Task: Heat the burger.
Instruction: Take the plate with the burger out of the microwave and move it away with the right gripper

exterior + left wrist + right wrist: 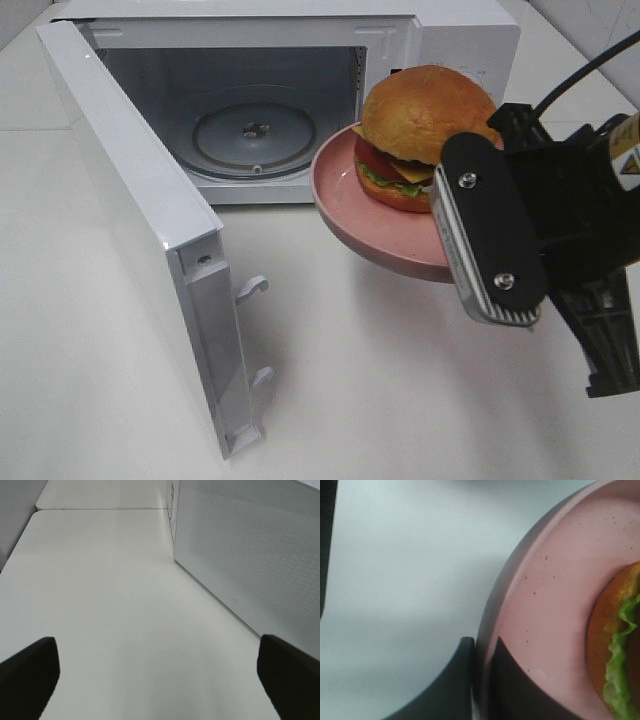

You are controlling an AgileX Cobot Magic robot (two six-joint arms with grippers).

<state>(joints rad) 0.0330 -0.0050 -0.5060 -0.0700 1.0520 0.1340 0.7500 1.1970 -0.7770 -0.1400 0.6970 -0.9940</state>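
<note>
The burger (425, 125), with a golden bun, dark patty and green filling, sits on a round pink plate (345, 205). My right gripper (455, 255) is shut on the plate's rim and holds it in the air, in front of the open microwave (470, 40) and to the right of its cavity. In the right wrist view the gripper (482, 680) clamps the plate's rim (550, 605), with the burger (615, 640) at the edge. My left gripper (160, 680) is open and empty above the table, beside the microwave's door (250, 555). It is not in the high view.
The microwave door (140, 220) is swung wide open to the left and reaches toward the table's front. A glass turntable (255, 130) lies inside the cavity. The white table (380, 400) runs under the raised plate.
</note>
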